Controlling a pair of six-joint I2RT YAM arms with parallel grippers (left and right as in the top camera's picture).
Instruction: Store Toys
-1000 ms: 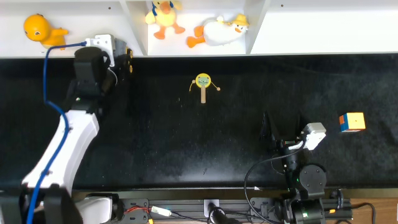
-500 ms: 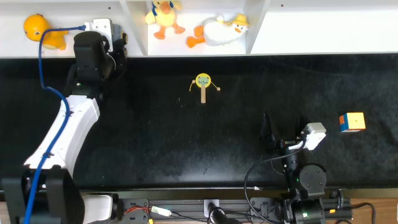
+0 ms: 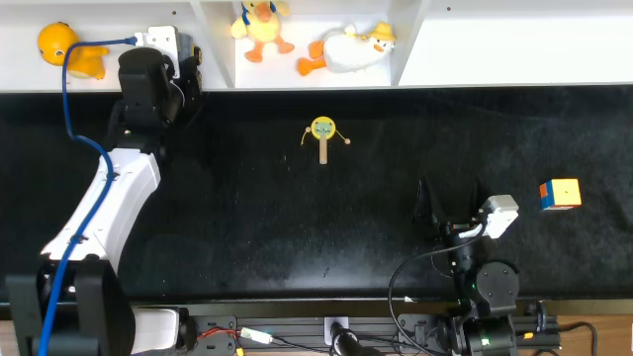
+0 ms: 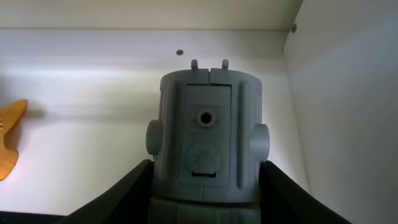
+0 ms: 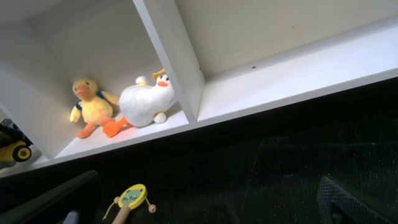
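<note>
Presently; ducks [image 3: 261,25] 3; rattle [image 3: 323,129] 1; cube [image 3: 560,194] 1; grey toy [image 4: 208,143] 1

Seen from above, the left arm's wrist covers nearly all of the grey toy [image 3: 188,74]. A blue cable [image 3: 99,44] crosses the orange duck [image 3: 61,46]. The yellow duck [image 3: 262,25] loses the top of its head to the picture's edge.

In the left wrist view the grey toy runs off the edge. Its lower part is hidden between the fingers [image 4: 118,196] of the left pincer [image 4: 205,165] clamped on it, so its kind cannot be told. Only a sliver of the orange duck shows at the edge.

In the right wrist view a yellow-and-black wheeled toy [image 5: 12,149] is cut by the edge. The fingers [image 5: 56,199] of the right pincer [image 5: 205,194] are dark blurs spread to the corners.
</note>
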